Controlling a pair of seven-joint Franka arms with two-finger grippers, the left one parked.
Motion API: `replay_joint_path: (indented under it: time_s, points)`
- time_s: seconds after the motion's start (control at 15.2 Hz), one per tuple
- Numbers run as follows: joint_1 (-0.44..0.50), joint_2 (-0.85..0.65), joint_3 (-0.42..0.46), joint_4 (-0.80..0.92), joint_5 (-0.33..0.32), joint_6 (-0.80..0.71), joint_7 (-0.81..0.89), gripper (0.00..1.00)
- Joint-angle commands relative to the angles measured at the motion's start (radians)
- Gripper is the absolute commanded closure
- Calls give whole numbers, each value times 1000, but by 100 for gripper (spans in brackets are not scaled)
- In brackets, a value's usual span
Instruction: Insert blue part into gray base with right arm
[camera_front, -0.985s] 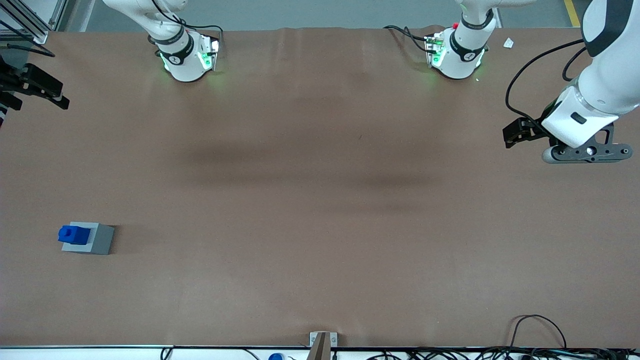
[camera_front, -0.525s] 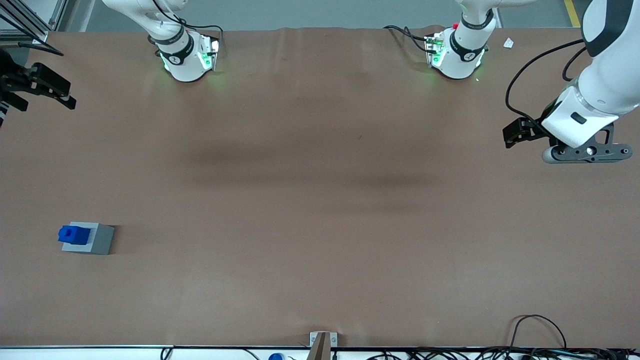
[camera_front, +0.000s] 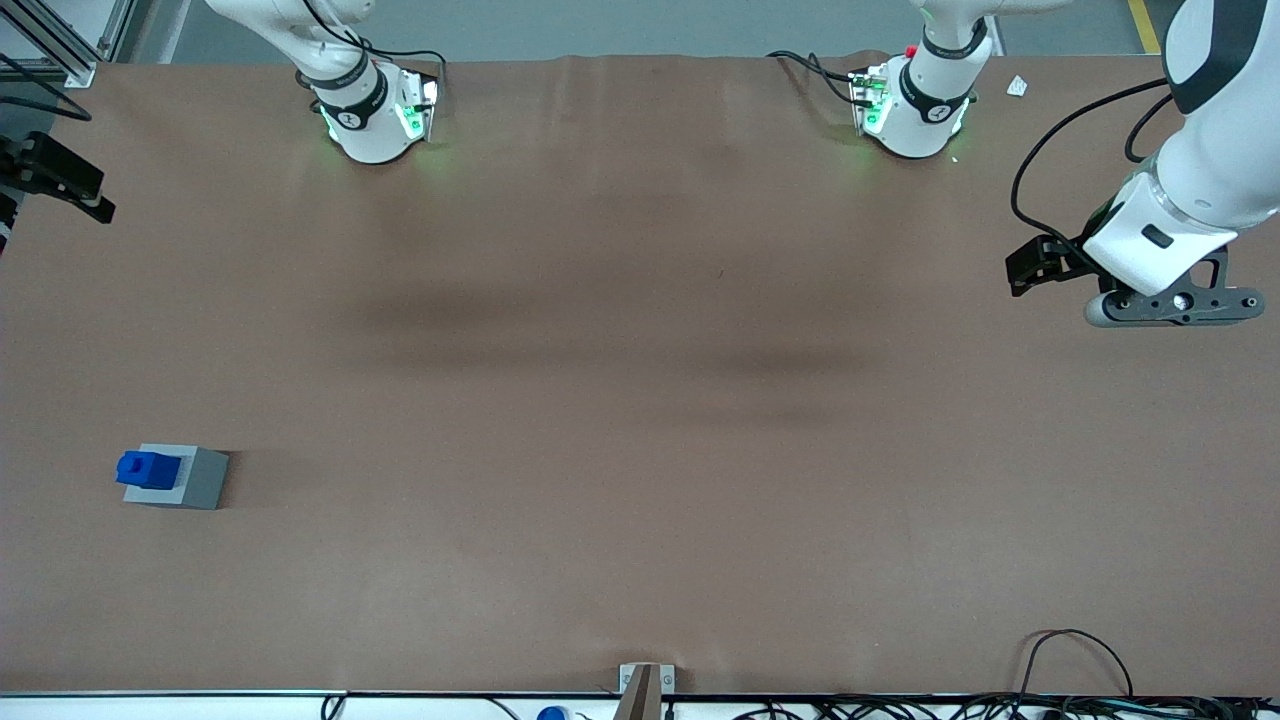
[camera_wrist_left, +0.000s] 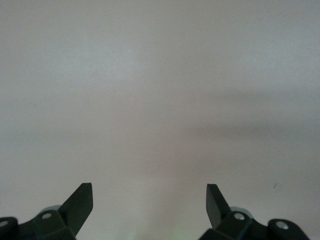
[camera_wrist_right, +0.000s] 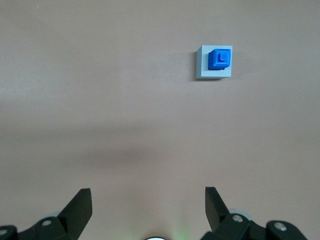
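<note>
Front view: the blue part (camera_front: 147, 469) sits on the gray base (camera_front: 180, 476), and the job looks about done.

The two are together on the brown table (camera_front: 640, 400), toward the working arm's end and nearer the front camera than the arm's stand. The right arm's gripper (camera_front: 55, 180) is high up and well apart from them, near the table's edge. Its wrist camera looks down on the blue part (camera_wrist_right: 220, 59) resting in the base (camera_wrist_right: 214, 62), a bit to one side of the middle. The gripper (camera_wrist_right: 147, 200) has its fingers spread wide and holds nothing. I think only parking the arm is left.
</note>
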Motion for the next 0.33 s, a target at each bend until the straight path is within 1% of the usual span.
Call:
replay_joint_path:
  time_s: [0.0,0.26]
  points:
    - [-13,-23,10,-22,-8,11,2,0]
    - [-10,-23,12,-22,-4,11,0,0]
